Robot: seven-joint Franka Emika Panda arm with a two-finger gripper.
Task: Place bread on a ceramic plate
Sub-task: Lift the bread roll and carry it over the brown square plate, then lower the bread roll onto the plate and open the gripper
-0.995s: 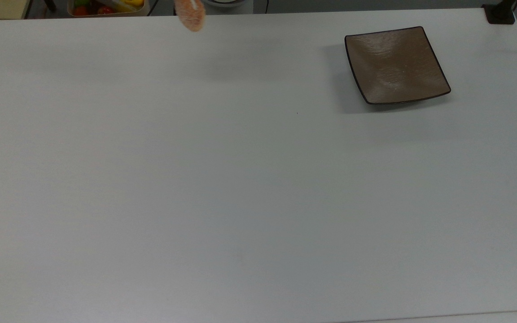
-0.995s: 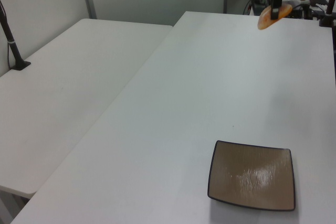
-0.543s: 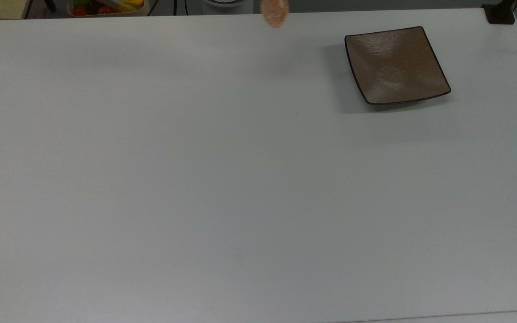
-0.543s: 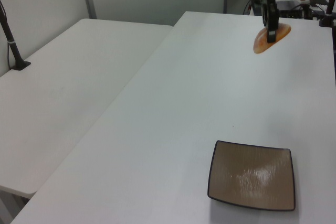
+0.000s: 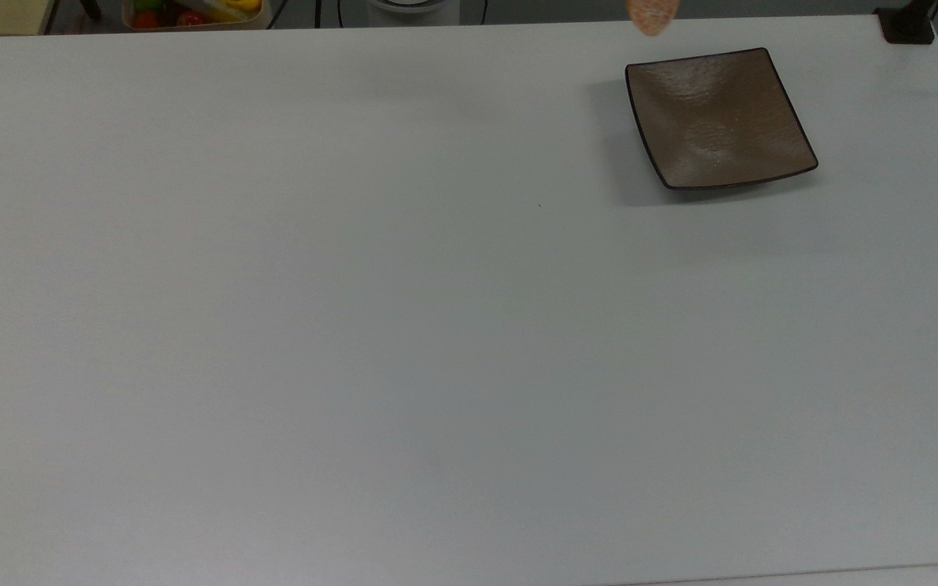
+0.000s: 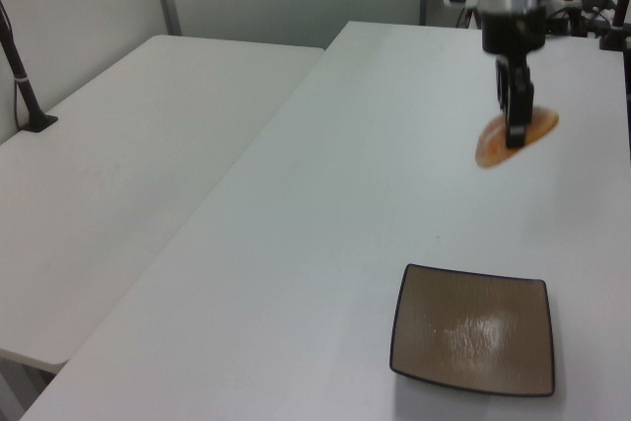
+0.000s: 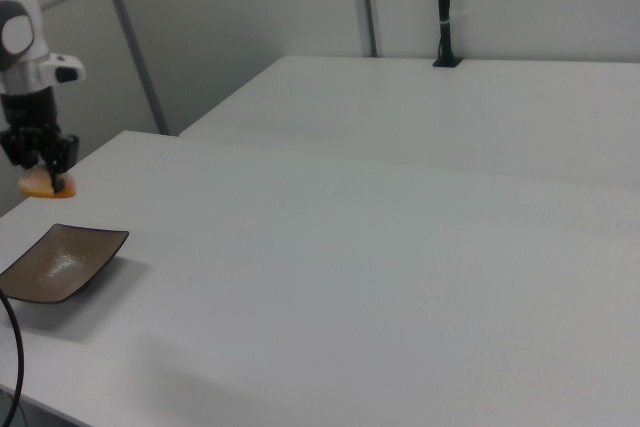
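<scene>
Square glossy brown ceramic plate (image 6: 473,330) sits bare on the white table (image 6: 325,204). Beyond it in the left view, the black two-finger gripper (image 6: 516,130) is clamped on the small oval orange-tan bread (image 6: 515,139), held in the air, apart from the plate. Pickup done; reaching the plate, lowering and letting go remain.

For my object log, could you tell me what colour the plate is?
The ceramic plate is glossy brown with a thin dark rim, clearest in the top view.
</scene>
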